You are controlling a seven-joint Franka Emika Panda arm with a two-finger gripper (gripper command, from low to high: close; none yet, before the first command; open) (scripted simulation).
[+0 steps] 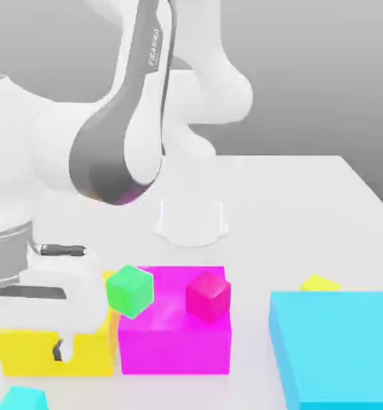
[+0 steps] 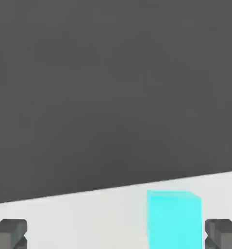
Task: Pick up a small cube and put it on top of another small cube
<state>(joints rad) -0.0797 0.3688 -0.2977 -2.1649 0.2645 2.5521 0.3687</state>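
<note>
Nearest the exterior camera, the small cyan cube [image 1: 22, 398] sat on the white table [image 1: 307, 208] at the lower left edge, not yet lifted. Just behind it the gripper [image 1: 60, 350] hung low in front of a yellow block [image 1: 34, 352]. In the hand view its two fingertips [image 2: 10, 232] stood spread wide apart, pinching nothing, with the cyan cube [image 2: 174, 219] between them, closer to one finger. Farther back, a small green cube [image 1: 131, 290] and a small magenta cube [image 1: 207, 295] rested on a big magenta block [image 1: 175, 340]. The grasp, lift and stacking all appeared to remain.
</note>
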